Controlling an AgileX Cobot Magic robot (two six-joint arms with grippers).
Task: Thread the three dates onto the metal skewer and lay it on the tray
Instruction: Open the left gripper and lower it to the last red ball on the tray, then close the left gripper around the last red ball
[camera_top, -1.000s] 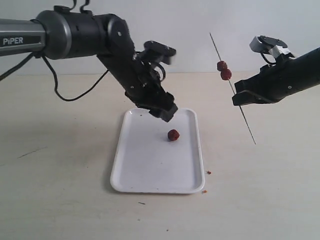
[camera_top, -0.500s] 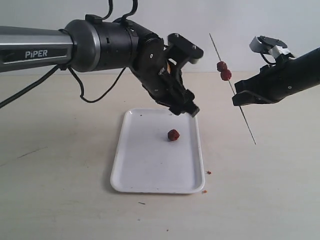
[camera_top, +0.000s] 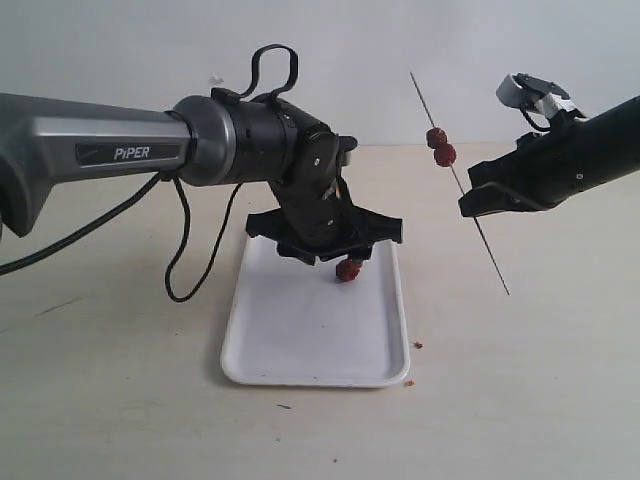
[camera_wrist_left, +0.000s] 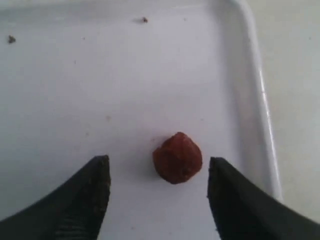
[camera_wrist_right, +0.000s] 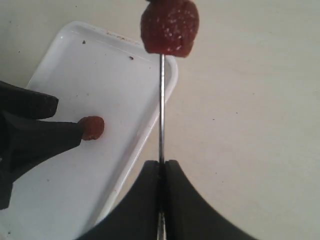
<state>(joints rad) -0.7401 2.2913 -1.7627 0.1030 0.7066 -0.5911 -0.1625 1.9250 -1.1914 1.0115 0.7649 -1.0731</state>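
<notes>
Down on the tray (camera_wrist_left: 260, 100), left tool (camera_wrist_left: 157, 167) gapes around a wrinkled red-brown date (camera_wrist_left: 177, 157), right tool (camera_wrist_right: 161, 166) pinching skewer (camera_wrist_right: 161, 110)

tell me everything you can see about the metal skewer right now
The metal skewer is a very thin, straight, grey rod, needle-like. The right gripper is shut on it at about mid-length, holding it tilted in the air to the right of the tray. Two dates sit threaded close together on its upper part, with bare rod above them. Its lower end points down at the table, apparently without touching it.
</notes>
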